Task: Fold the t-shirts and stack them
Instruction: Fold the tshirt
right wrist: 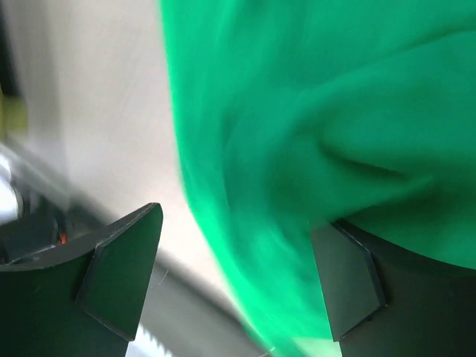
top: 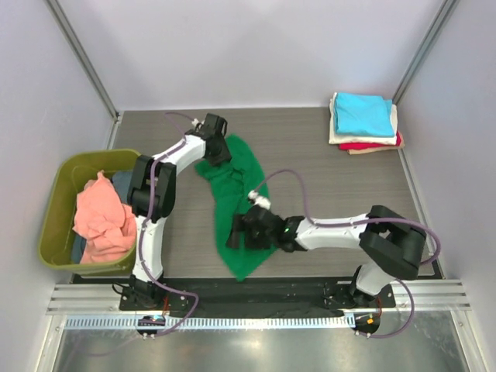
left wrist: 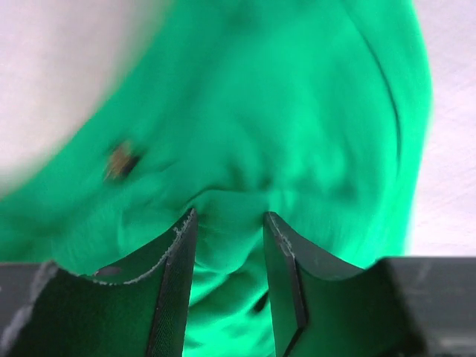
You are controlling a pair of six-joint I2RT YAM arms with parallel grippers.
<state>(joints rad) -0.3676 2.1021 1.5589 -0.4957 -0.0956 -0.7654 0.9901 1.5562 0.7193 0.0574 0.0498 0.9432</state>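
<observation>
A bright green t-shirt (top: 240, 174) lies stretched in a long crumpled strip across the middle of the table. My left gripper (top: 215, 151) is at its far end, with its jaws about a bunched fold of the green cloth (left wrist: 297, 111); in the left wrist view the gripper (left wrist: 229, 216) is part open around that fold. My right gripper (top: 236, 231) is over the strip's near part. In the blurred right wrist view it (right wrist: 238, 216) is wide open, with green cloth (right wrist: 335, 89) hanging between the jaws and against the right finger.
A stack of folded shirts sits at the back right: cyan (top: 363, 112) on top, cream (top: 341, 138) and red (top: 372, 145) below. An olive-green tub (top: 58, 186) at the left holds a salmon-pink shirt (top: 101, 221) and a dark blue-grey one (top: 122, 182).
</observation>
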